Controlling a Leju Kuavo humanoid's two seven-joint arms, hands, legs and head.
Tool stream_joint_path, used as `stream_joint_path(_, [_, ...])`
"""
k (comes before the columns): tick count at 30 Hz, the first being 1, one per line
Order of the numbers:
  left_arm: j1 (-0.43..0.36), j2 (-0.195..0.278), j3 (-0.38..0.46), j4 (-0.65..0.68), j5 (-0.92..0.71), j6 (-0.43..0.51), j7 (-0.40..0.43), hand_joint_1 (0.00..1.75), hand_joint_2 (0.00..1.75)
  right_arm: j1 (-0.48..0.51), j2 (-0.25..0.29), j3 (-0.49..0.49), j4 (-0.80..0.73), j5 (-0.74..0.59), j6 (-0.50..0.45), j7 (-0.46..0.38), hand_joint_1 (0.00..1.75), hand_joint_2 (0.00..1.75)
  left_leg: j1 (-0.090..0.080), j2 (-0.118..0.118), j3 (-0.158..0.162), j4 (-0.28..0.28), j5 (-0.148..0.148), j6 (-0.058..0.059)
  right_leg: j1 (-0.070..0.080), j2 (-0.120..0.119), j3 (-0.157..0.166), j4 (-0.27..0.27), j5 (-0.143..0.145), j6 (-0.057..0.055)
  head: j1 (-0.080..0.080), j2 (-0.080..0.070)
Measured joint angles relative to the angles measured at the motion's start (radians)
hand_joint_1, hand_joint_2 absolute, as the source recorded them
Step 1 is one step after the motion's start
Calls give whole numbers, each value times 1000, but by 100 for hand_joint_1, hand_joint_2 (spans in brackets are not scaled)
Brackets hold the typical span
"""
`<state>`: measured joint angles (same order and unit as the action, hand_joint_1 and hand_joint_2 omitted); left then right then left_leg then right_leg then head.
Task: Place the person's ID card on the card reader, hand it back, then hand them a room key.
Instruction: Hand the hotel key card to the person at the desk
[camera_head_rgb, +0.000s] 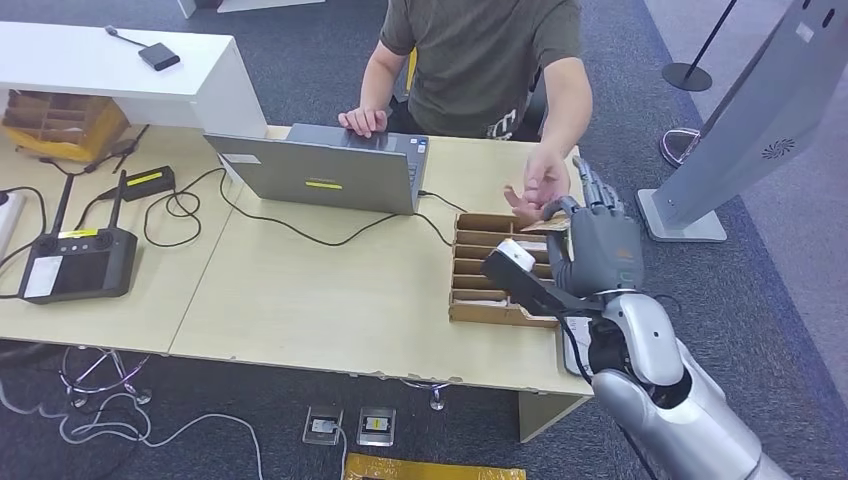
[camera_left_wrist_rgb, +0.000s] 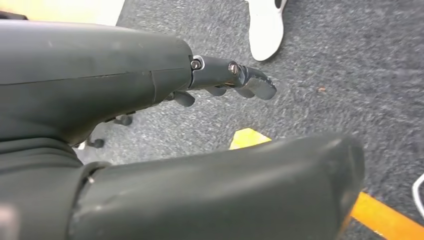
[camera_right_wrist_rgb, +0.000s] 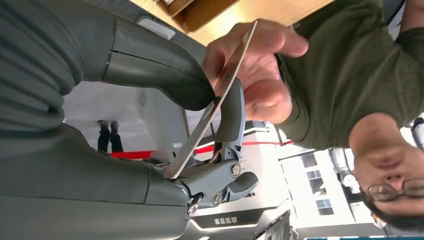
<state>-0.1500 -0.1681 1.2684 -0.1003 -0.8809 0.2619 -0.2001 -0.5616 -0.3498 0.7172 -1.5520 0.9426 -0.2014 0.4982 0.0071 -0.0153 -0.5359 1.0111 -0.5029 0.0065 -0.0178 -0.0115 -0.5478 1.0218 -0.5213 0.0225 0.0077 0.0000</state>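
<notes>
Head view: the right hand (camera_head_rgb: 592, 238) is raised over the wooden tray (camera_head_rgb: 470, 300) at the worktop (camera_head_rgb: 300, 290) edge, meeting the person's hand (camera_head_rgb: 543, 190).

Left wrist view: the left hand (camera_left_wrist_rgb: 150, 125) hangs over carpet, fingers (camera_left_wrist_rgb: 250, 82) slightly curled around nothing.

Right wrist view: thumb and fingers (camera_right_wrist_rgb: 231, 117) pinch the card (camera_right_wrist_rgb: 215, 102); the person's fingertips touch its far end. Early release would likely drop it. Open room lies beyond the fingers; the tray sits close beneath.
</notes>
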Motion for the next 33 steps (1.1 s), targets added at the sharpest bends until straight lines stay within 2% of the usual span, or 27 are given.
stream_joint_path(2, [0,0,0,0,-6,0,15,0,0,-11,36,8,41,17,1,-10,175,175,0,0,0,0,0,0,0,0,0,0,0,0,0,0])
stream_joint_path(6, [0,0,0,0,-16,26,52,0,0,-58,156,29,204,49,1,-35,175,175,0,0,0,0,0,0,0,0,0,0,0,0,0,0])
stream_joint_path(12, [0,-1,0,1,-10,39,54,0,0,-77,198,27,293,70,-22,-48,175,175,0,0,0,0,0,0,0,0,0,0,0,0,0,0])
stream_joint_path(13, [0,-1,0,1,-9,38,55,0,0,-80,202,27,304,76,-26,-47,165,175,0,0,0,0,0,0,0,0,0,0,0,0,0,0])
stream_joint_path(14, [0,-1,0,1,-9,38,55,0,0,-82,205,26,314,84,-31,-45,142,175,0,0,0,0,0,0,0,0,0,0,0,0,0,0])
stream_joint_path(15, [0,-1,0,1,-9,37,55,0,0,-84,207,26,322,90,-35,-42,112,175,0,0,0,0,0,0,0,0,0,0,0,0,0,0])
stream_joint_path(16, [0,-1,0,1,-10,34,54,0,0,-85,209,25,329,97,-38,-39,68,175,0,0,0,0,0,0,0,0,0,0,0,0,0,0])
stream_joint_path(17, [0,-1,0,1,-14,26,53,0,0,-85,210,25,336,106,-40,-34,34,175,0,0,0,0,0,0,0,0,-1,0,0,0,0,0])
stream_joint_path(18, [0,-1,0,1,-18,16,51,0,0,-85,211,23,343,117,-41,-29,14,175,0,0,0,0,0,0,0,0,-1,0,0,0,0,0])
stream_joint_path(19, [0,0,0,1,-23,3,49,0,0,-84,212,20,348,128,-41,-24,0,131,0,0,0,0,0,0,0,0,-1,0,0,0,0,0])
stream_joint_path(22, [0,4,0,1,-33,-25,40,0,0,-82,212,6,358,158,-44,-11,0,0,0,0,1,0,0,0,0,1,-1,0,0,0,0,0])
stream_joint_path(28, [2,6,0,1,-42,-49,5,0,0,-61,198,-19,349,224,-4,22,0,0,0,1,1,0,0,0,0,1,-1,0,0,0,0,0])
stream_joint_path(33, [4,8,0,0,-42,-57,3,0,0,-4,168,-58,288,232,-3,47,0,0,0,1,1,0,0,0,0,1,-1,0,0,0,0,0])
